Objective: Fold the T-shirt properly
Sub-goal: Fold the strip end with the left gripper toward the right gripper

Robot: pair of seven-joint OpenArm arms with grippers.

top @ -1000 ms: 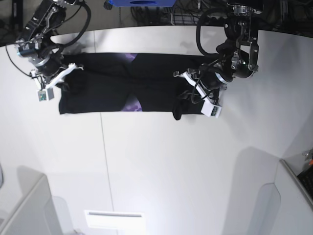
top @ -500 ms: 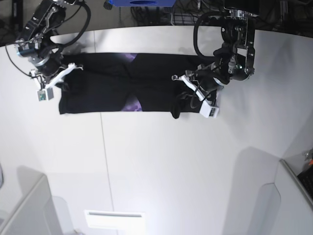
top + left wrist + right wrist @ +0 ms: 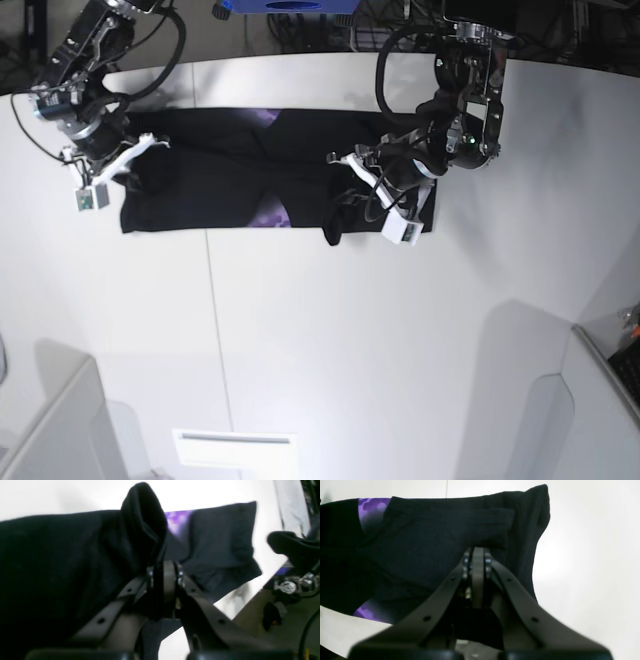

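Note:
The black T-shirt (image 3: pixel 220 180) lies as a long folded band across the far part of the white table (image 3: pixel 330 340), with purple print (image 3: pixel 268 212) showing at its folds. In the base view my left gripper (image 3: pixel 347 200) is at the band's right part, shut on a raised fold of black cloth (image 3: pixel 142 517); the left wrist view shows the same pinch (image 3: pixel 163 567). At the band's left end my right gripper (image 3: pixel 128 168) is shut, and the right wrist view shows it (image 3: pixel 475 552) pinching the black cloth (image 3: pixel 432 542) at a folded flap.
A grey box (image 3: pixel 50 430) stands at the near left corner and another (image 3: pixel 590 400) at the near right. A white label (image 3: pixel 235 445) lies at the front edge. Cables and a blue item (image 3: pixel 285 5) sit behind the table's curved far edge.
My left gripper has moved left toward the band's middle, carrying the shirt's right end with it over the rest. The right arm has stayed where it was.

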